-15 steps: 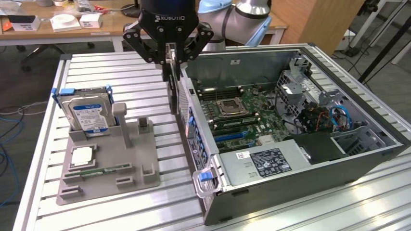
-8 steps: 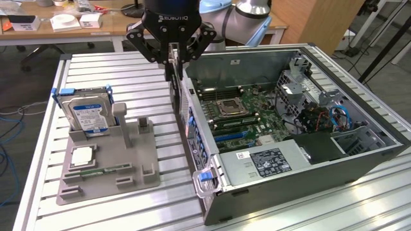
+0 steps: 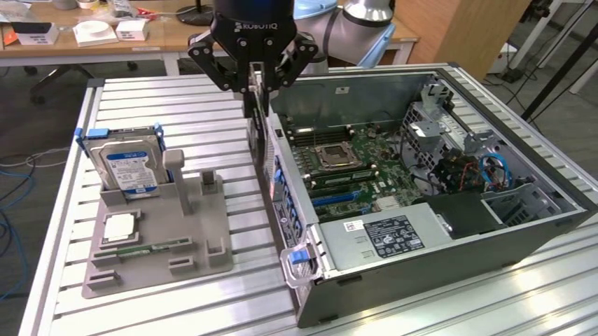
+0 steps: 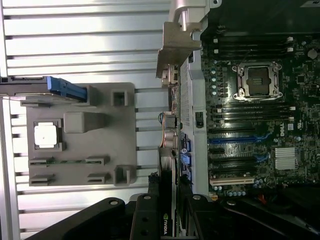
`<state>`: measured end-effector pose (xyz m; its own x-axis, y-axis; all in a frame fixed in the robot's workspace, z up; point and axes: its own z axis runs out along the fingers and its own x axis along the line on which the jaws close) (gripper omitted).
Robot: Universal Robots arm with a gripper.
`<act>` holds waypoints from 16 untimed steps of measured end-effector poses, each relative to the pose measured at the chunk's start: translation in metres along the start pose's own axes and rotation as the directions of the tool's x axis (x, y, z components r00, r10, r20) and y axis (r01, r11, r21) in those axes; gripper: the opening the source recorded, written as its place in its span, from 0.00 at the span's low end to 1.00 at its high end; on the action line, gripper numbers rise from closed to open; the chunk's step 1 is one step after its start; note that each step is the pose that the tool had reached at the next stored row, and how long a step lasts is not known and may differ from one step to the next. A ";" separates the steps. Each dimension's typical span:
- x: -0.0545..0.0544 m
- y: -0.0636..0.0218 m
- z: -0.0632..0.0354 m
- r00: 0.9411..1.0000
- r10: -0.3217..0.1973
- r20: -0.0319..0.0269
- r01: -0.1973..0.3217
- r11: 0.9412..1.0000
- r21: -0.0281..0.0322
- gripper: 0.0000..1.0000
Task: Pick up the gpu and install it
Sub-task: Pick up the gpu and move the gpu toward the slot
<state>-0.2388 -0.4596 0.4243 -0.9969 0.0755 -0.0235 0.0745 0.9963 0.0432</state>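
While pinching the gpu (image 3: 259, 115), a thin, flat, near-black circuit card, treat alignment as the whole job. Held by the black two-fingered gripper (image 3: 254, 73), pressed together on the card's two flat faces near its upper end, so that the card hangs upright and edge-on. Hangs right at the rear wall of the open dark grey steel computer case (image 3: 449, 280), between the grey plastic parts fixture (image 3: 173, 224) on the exterior view's left and the green motherboard (image 3: 374, 164) on the exterior view's right. Not yet seated in any slot. Cannot tell whether the lower edge touches the case wall or hangs just clear of it.

To do this step well, by judgement: hold the pinch firm enough that the card cannot swing or twist, since a small tilt at the top likely means a large miss at the contact edge. Square the card's long edge to the long blue expansion slots (image 4: 234, 140) before any descent. Mind the case wall and its rear brackets, the likeliest snag. Stay well apart from the silver hard drive with its blue-white label (image 3: 131, 168), standing in the fixture on the slatted aluminium bench (image 3: 159, 91). Go slowly and straight; avoid any sideways force on the card.
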 end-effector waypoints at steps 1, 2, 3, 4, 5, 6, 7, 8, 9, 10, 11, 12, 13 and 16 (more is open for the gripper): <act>0.000 0.0000 0.0000 1.000 0.000 0.000 0.000 1.000 0.000 0.26; -0.001 0.0001 0.0000 1.000 0.000 0.000 0.000 1.000 0.000 0.26; -0.001 0.0001 0.0000 1.000 0.000 0.000 0.000 1.000 0.000 0.26; -0.002 0.0001 0.0000 1.000 0.000 0.000 0.000 1.000 0.000 0.26; -0.002 0.0002 0.0000 1.000 0.000 0.000 0.000 1.000 0.000 0.26; -0.003 0.0002 0.0000 1.000 0.000 0.000 0.000 1.000 0.000 0.26; -0.003 0.0002 0.0000 1.000 0.000 0.000 0.000 1.000 0.000 0.26; -0.003 0.0003 0.0001 1.000 0.000 0.000 0.000 1.000 0.000 0.26; -0.004 0.0003 0.0001 1.000 0.000 0.000 0.000 1.000 0.000 0.26; -0.004 0.0003 0.0001 1.000 0.000 0.000 0.000 1.000 0.000 0.26; -0.005 0.0003 0.0001 1.000 0.000 0.000 0.000 1.000 0.000 0.26; -0.005 0.0004 0.0001 1.000 0.000 0.000 0.000 1.000 0.000 0.26; -0.005 0.0004 0.0001 1.000 0.000 0.000 0.000 1.000 0.000 0.26; -0.007 0.0005 0.0002 1.000 0.000 0.000 0.000 1.000 0.000 0.26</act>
<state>-0.2321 -0.4596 0.4243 -0.9969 0.0754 -0.0235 0.0744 0.9963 0.0432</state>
